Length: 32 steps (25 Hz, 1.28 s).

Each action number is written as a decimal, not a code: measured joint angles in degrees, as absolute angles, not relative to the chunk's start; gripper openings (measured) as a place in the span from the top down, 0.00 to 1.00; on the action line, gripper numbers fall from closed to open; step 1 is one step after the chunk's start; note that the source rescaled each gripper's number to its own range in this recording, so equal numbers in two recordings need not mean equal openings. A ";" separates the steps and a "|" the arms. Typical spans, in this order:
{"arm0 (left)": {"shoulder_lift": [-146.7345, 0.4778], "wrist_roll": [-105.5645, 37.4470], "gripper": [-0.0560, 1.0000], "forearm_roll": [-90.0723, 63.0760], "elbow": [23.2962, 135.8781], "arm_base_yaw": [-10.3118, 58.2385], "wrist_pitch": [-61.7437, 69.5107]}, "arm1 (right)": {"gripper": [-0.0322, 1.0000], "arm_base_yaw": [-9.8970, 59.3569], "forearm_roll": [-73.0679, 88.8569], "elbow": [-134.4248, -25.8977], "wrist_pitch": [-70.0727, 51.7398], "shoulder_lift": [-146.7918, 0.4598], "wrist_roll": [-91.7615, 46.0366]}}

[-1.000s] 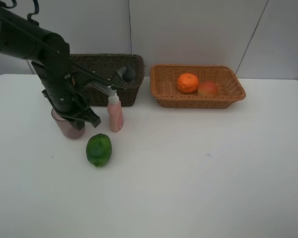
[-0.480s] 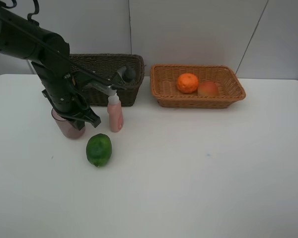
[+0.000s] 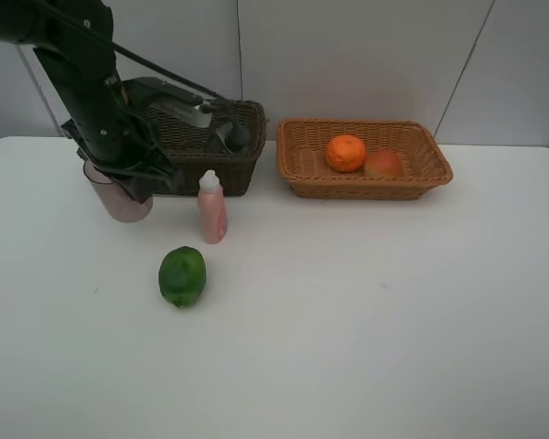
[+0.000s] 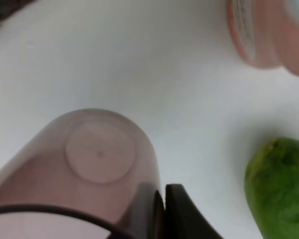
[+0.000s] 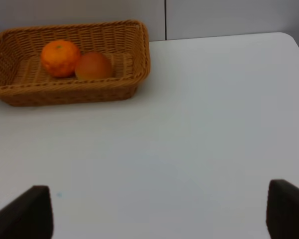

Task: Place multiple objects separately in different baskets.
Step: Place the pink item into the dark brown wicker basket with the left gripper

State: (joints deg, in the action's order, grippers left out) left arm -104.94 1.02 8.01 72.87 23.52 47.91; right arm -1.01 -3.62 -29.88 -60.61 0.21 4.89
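The left hand (image 4: 162, 211) is clamped shut on the wall of the mauve cup (image 3: 121, 199), one finger inside the rim and one outside. The cup hangs from it beside the left end of the dark basket (image 3: 242, 165), apparently clear of the counter (image 3: 366, 320). In the wrist view the cup's round base points away from the camera and light shows through its sides. This suggests thin, smooth plastic: very light, empty as far as can be seen, stiff enough to hold its shape but likely to flex or pivot under a pinch on one side. A rim pinch like this one suits it, since the body is too wide and slick to span. The weak point is that the cup may swing or slip if it is moved sharply, so slow carriage and a low release into the basket seem wise. The pump bottle (image 3: 236, 135) already lies at the dark basket's right end, so the nearer end looks the better spot. The pink bottle (image 3: 212, 212) stands upright just in front of that basket. It is narrow and easily toppled, and best taken around its body below the cap. The lime (image 3: 182, 276) lies nearer the front, round and firm and prone to roll. The orange (image 3: 346, 153) and reddish fruit (image 3: 382, 164) sit touching in the light basket (image 3: 297, 174). The right hand (image 5: 157, 219) is spread wide over bare counter, holding nothing.
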 joint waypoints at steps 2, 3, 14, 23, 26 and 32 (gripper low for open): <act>-104.16 2.52 0.95 8.06 76.51 23.52 51.25 | 0.12 -1.01 -3.62 -29.88 -60.61 0.21 4.89; -104.10 3.43 0.95 8.18 78.14 23.52 52.86 | 0.12 -1.01 -3.62 -29.88 -60.61 0.21 4.89; -108.96 6.86 0.95 9.76 98.55 20.51 56.08 | 0.12 -1.01 -3.62 -29.88 -60.61 0.21 4.89; -121.44 6.86 0.95 9.95 105.62 16.47 49.22 | 0.12 -1.01 -3.62 -29.88 -60.61 0.21 4.89; -124.34 6.86 0.95 9.95 105.62 15.65 47.04 | 0.12 -1.01 -3.62 -29.88 -60.61 0.21 4.89; -127.84 6.86 0.95 9.95 105.74 15.00 43.88 | 0.12 -1.01 -3.62 -29.88 -60.61 0.21 4.89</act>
